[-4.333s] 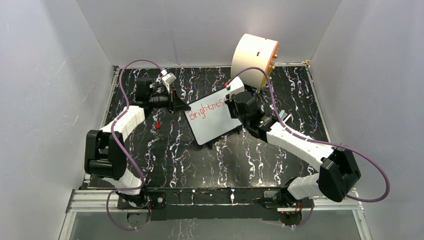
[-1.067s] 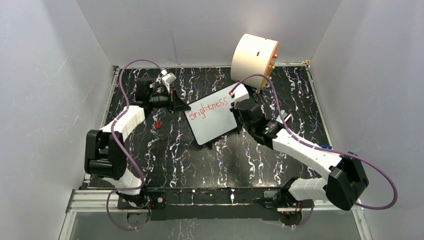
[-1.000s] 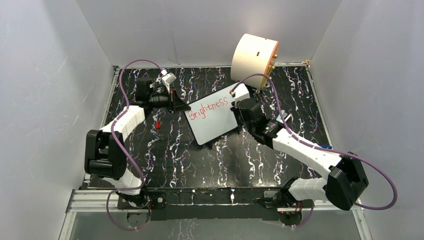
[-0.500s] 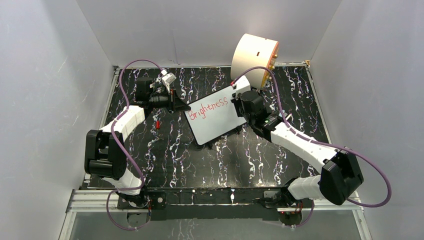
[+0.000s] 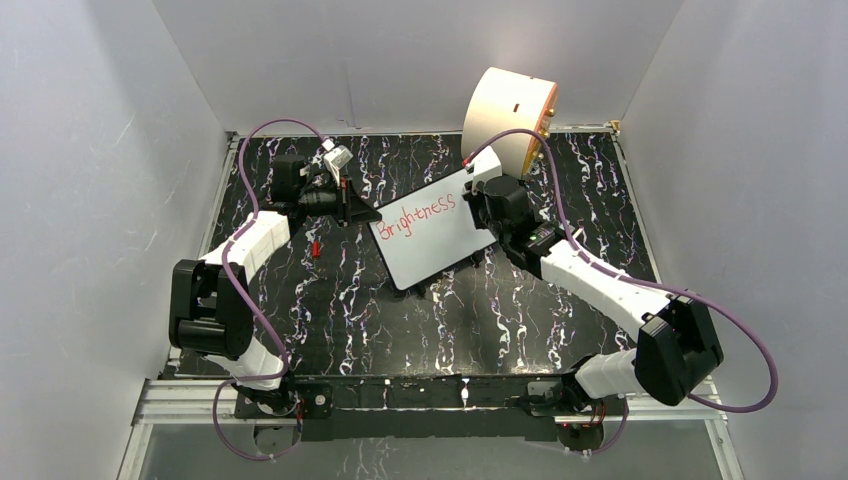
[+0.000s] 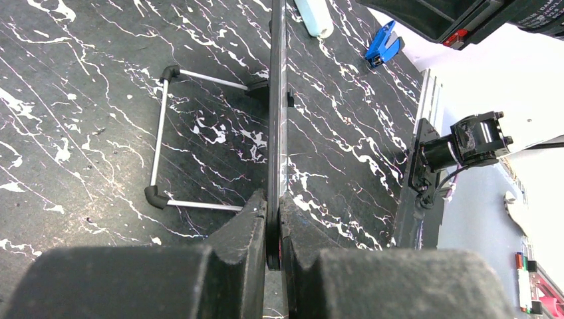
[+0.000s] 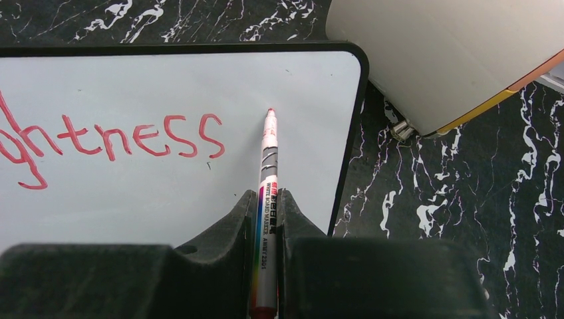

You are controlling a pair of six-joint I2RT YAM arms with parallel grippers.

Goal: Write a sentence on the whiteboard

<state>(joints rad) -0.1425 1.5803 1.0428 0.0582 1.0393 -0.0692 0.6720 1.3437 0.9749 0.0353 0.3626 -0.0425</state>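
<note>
The whiteboard [image 5: 432, 245] stands tilted on a wire stand at mid-table. Red marker letters [image 5: 418, 214] read "Brightness" along its top line; the rest of the board is blank. My left gripper [image 5: 352, 208] is shut on the board's left edge, seen edge-on in the left wrist view [image 6: 277, 100] between the jaws [image 6: 273, 219]. My right gripper [image 5: 480, 203] is shut on a red whiteboard marker [image 7: 269, 166]. The marker's tip sits just right of the last "s" [image 7: 211, 135], near the board's right rim [image 7: 349, 133].
A big cream cylinder [image 5: 508, 118] lies at the back right, close behind the board's corner [image 7: 452, 53]. A small red cap [image 5: 316, 248] lies left of the board. The wire stand [image 6: 159, 133], a blue clip [image 6: 384, 45] and a pale tube [image 6: 314, 14] lie on the black marbled table.
The final "s" has been added to "Brightness". My right gripper has moved with the marker toward the board's far right corner. The left arm has not moved.
</note>
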